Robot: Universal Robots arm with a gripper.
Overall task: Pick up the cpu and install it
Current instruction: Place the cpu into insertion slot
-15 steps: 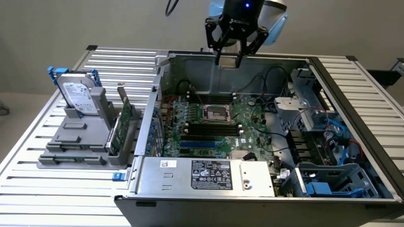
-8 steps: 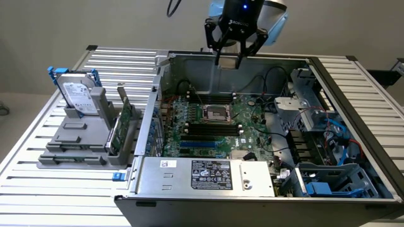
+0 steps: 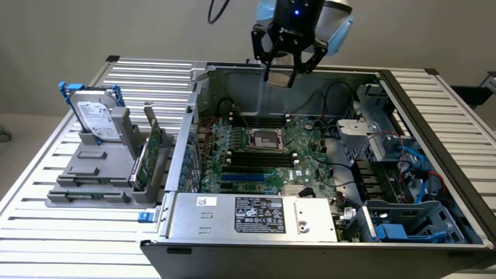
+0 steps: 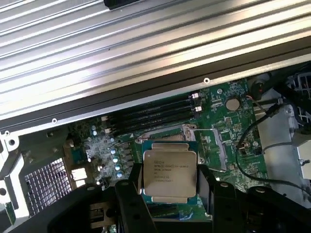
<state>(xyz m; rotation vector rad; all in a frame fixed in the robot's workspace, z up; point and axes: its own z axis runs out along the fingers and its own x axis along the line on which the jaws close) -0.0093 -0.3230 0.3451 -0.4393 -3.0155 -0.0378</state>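
Observation:
The cpu [image 4: 170, 172], a small square chip with a silver-grey printed top, sits between my two dark fingers [image 4: 129, 194]. My gripper [image 4: 169, 191] is shut on it. In the exterior view the gripper [image 3: 285, 72] hangs high over the back wall of the open computer case [image 3: 434, 122], with the cpu [image 3: 279, 79] as a pale patch at its tips. The dark square socket [image 3: 269, 139] lies on the green motherboard [image 3: 256, 168] well below and nearer the camera. In the wrist view part of the socket frame [image 4: 214, 143] shows beyond the chip.
A silver hard drive with a blue bracket [image 3: 97, 119] stands on a grey holder [image 3: 93, 174] at the exterior view's left, outside the case. Black memory slots [image 3: 259, 158] flank the socket. Drive bays and cables [image 3: 403, 168] crowd the right side. A labelled power supply [image 3: 256, 215] spans the front.

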